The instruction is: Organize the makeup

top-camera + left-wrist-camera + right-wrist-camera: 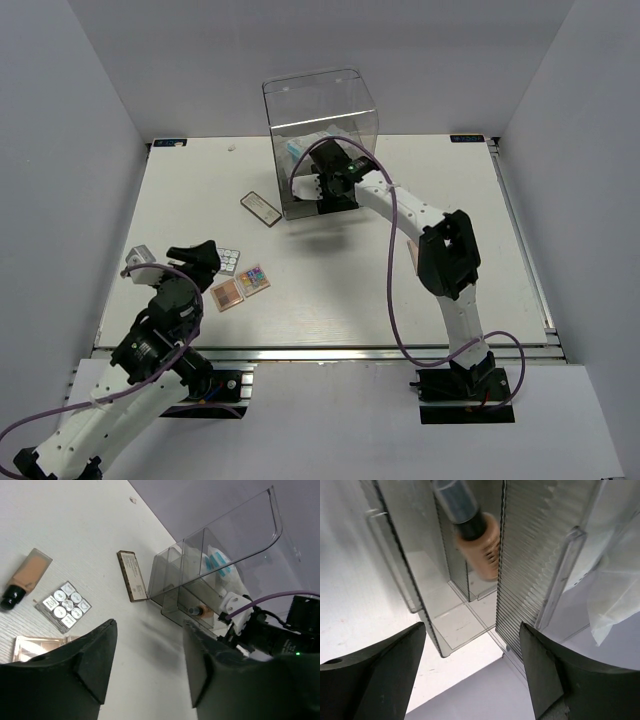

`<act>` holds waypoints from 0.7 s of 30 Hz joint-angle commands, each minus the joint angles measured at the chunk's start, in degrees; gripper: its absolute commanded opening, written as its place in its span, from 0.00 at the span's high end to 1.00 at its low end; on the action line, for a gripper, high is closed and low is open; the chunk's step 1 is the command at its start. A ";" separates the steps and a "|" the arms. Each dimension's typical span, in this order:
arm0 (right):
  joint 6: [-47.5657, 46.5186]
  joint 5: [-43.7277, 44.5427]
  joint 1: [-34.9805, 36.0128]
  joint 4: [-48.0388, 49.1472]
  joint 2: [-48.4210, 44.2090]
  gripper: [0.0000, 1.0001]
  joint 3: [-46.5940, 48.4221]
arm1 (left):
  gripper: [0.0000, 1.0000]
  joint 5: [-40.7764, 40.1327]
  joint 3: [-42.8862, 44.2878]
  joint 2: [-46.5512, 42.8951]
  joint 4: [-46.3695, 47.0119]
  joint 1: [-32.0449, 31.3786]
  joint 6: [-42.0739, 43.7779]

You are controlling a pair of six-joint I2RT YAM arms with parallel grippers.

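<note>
The clear drawer box [322,125] stands at the back centre. My right gripper [309,187] is open at its open front. In the right wrist view [472,650] a small brown bottle [479,536], blurred, lies in a compartment ahead of the jaws, apart from them. A white-and-blue packet [300,150] is inside the box. My left gripper [197,252] is open and empty above the near left. Near it lie a white-grid palette [230,261], a multicoloured palette [253,279], a peach palette [227,295] and a second brown bottle [27,575]. A dark-framed case [261,208] lies left of the box.
A pinkish flat thing [410,257] shows partly behind the right arm's elbow. The white table [330,300] ends at a metal rail at the near edge. Grey walls close in the left, right and back sides.
</note>
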 commanded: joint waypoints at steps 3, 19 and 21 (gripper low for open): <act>2.88 -10.81 0.47 -5.03 -7.24 0.20 5.35 | 0.58 -1.44 6.33 6.41 -6.15 0.20 -0.64; 27.06 -57.95 -14.12 12.80 -40.37 0.11 -35.42 | 0.17 33.23 25.15 40.97 -16.55 31.99 18.94; 28.03 -61.55 -16.31 13.24 -41.08 0.11 -38.06 | 0.17 38.09 26.21 45.96 -15.14 38.42 24.12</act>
